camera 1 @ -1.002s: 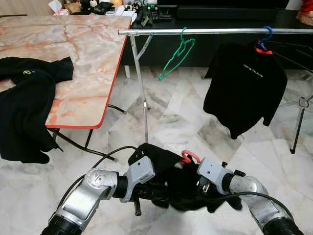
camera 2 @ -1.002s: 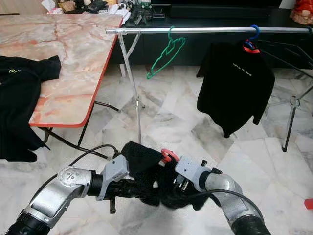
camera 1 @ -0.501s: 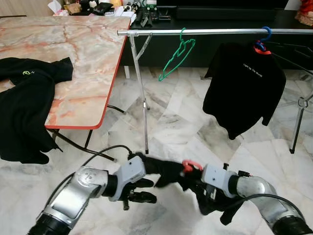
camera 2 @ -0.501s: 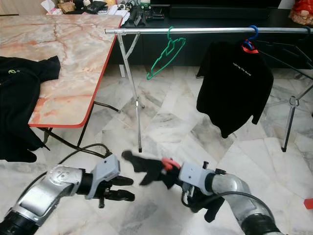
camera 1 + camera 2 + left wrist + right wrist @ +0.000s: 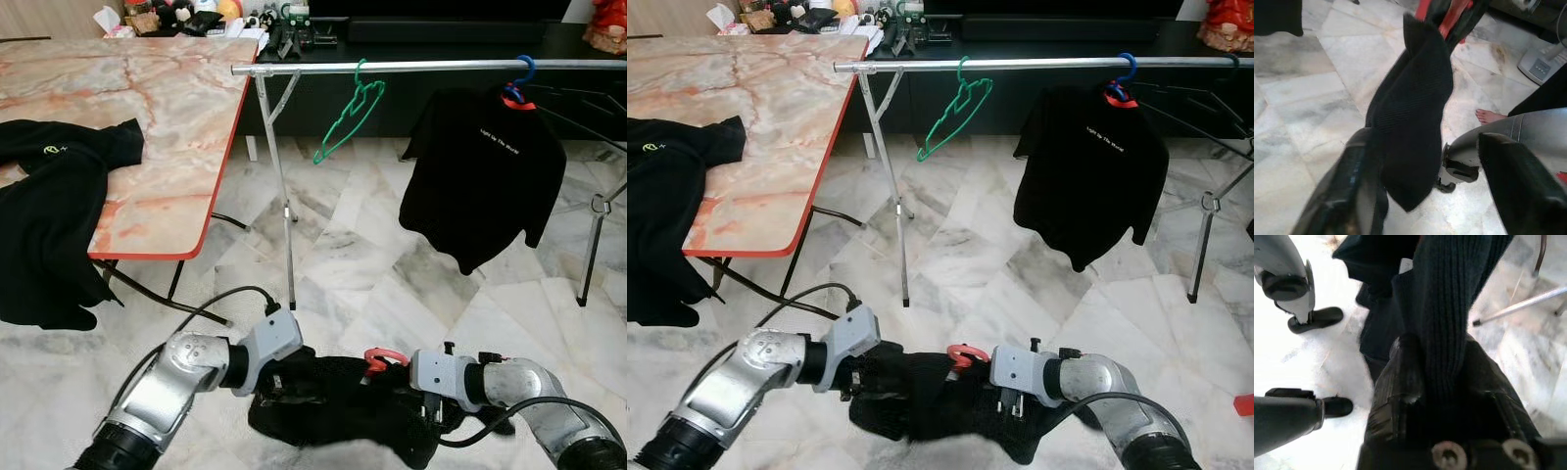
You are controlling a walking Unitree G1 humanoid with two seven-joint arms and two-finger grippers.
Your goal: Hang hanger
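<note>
A black garment (image 5: 333,411) on a red hanger (image 5: 380,358) is held low over the marble floor between the two grippers, well below the clothes rail (image 5: 421,67). It stretches sideways from arm to arm, the hanger's hook pointing up. The left wrist view shows a fold of the ribbed fabric lying against one finger (image 5: 1352,196) of the left gripper (image 5: 1420,191), whose jaws stand wide. The right wrist view shows the right gripper (image 5: 1442,382) clamped on knit cloth. Most of the hanger is hidden inside the garment.
</note>
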